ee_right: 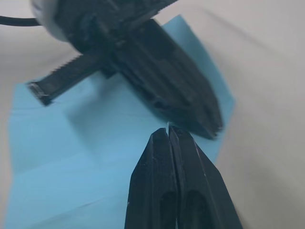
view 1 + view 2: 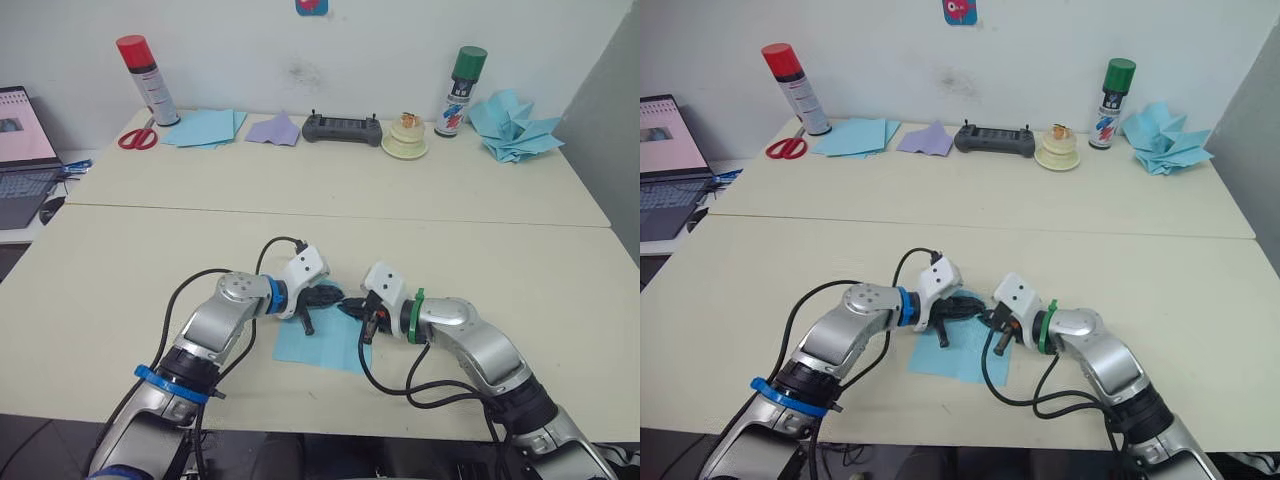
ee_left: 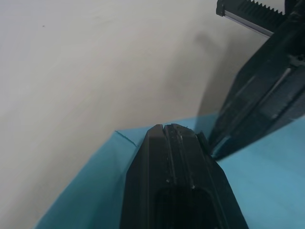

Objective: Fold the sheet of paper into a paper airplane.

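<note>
Cream counter [image 2: 480,270], near edge: both tools over the sheet of paper [image 2: 320,346].
Left tool [image 2: 330,298] and right tool [image 2: 352,309] have fingers pressed together, tips nearly meeting above the sheet's far edge; any paper pinched cannot be confirmed.

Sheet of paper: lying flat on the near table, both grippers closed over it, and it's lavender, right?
Not lavender. The sheet of paper is light blue, as the left eye view shows; the lavender paper piece lies at the back of the far table. The rest holds: the sheet lies flat on the near table, with the left gripper and right gripper both shut over it.
</note>
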Action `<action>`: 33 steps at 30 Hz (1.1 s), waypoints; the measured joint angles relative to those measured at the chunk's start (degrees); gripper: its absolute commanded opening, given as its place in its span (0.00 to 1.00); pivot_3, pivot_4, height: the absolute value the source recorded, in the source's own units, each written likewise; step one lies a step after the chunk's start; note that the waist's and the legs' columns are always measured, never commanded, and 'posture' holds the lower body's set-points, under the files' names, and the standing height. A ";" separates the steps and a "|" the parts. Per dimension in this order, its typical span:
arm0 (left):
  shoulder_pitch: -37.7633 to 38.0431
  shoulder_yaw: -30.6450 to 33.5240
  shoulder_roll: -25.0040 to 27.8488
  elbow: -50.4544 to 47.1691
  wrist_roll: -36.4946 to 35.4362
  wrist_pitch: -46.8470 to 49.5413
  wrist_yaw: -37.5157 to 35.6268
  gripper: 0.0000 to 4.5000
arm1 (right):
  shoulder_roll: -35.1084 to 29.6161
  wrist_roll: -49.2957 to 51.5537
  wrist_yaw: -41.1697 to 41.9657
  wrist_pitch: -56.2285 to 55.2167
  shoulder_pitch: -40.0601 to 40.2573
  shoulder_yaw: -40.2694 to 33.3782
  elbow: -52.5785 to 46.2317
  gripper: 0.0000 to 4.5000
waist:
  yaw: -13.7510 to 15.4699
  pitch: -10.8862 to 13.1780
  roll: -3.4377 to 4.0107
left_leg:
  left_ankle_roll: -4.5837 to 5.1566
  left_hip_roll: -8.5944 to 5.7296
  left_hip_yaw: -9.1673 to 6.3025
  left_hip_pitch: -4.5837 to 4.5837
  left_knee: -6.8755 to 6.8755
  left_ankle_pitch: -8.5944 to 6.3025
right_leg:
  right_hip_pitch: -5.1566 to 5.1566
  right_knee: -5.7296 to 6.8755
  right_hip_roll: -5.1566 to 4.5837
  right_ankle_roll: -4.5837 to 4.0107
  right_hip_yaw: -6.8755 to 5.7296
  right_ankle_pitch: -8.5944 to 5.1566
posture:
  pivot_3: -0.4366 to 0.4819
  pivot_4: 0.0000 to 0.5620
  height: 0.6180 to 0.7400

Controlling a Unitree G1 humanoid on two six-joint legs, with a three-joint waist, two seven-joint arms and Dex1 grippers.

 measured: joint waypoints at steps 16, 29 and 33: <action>-0.16 -0.85 0.01 0.47 2.11 -0.71 0.21 0.00 | -1.58 7.36 5.16 11.08 -2.28 -0.49 -0.91 0.09 | -0.14 -0.04 0.02 | 0.03 -0.03 -0.08 0.25 0.00 0.02 | 0.25 0.01 0.01 0.01 0.01 0.00 | 0.48 0.27 1.00; -0.02 -1.06 0.13 2.52 3.50 -5.85 -0.79 0.00 | -1.97 10.72 5.34 4.51 -6.49 -8.18 2.47 0.19 | -0.17 -0.05 0.01 | 0.03 -0.03 -0.08 0.32 -0.02 0.02 | 0.30 -0.01 0.02 0.01 0.00 0.00 | 0.48 0.27 1.00; -0.21 -1.29 0.12 2.66 4.09 -6.70 -1.29 0.00 | -1.01 4.82 3.01 -1.94 -5.86 -5.06 7.46 0.01 | -0.11 -0.05 0.01 | 0.03 -0.04 -0.05 0.29 -0.03 0.02 | 0.31 -0.06 0.01 0.02 0.03 -0.01 | 0.48 0.27 1.00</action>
